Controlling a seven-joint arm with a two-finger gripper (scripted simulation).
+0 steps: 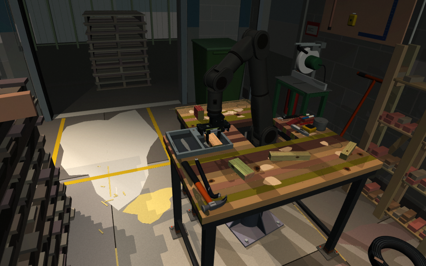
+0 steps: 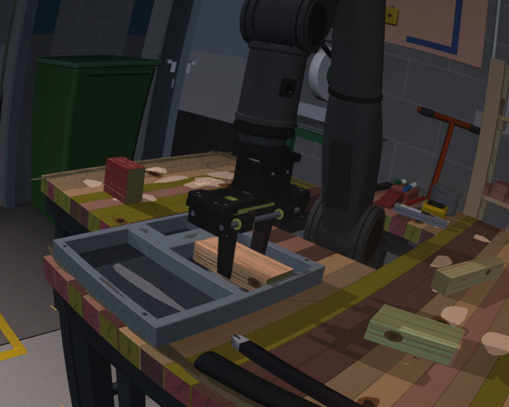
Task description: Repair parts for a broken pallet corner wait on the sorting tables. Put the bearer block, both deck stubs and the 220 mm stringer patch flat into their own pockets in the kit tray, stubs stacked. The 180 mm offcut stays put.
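My gripper (image 1: 213, 136) (image 2: 242, 263) reaches down into the right-hand pocket of the grey kit tray (image 1: 197, 141) (image 2: 182, 271) at the near table's left end. A tan deck stub (image 1: 215, 140) (image 2: 242, 263) lies flat in that pocket between my fingers. The tray's large left pocket and small rear pocket hold nothing. A wide green stub (image 1: 240, 168) (image 2: 414, 334) lies on the table to the right, with a long green bar (image 1: 289, 155) (image 2: 467, 274) and a shorter bar (image 1: 348, 150) beyond it. A red bearer block (image 1: 198, 112) (image 2: 124, 179) stands on the far table. My gripper is still closed on the tan stub.
A green bin (image 1: 217, 67) (image 2: 88, 118) stands behind the far table. A hammer (image 1: 202, 193) and a black pry bar (image 1: 207, 181) (image 2: 290, 376) lie at the near table's front left corner. Small tools (image 1: 302, 124) clutter the side bench by the arm's base (image 2: 356, 228).
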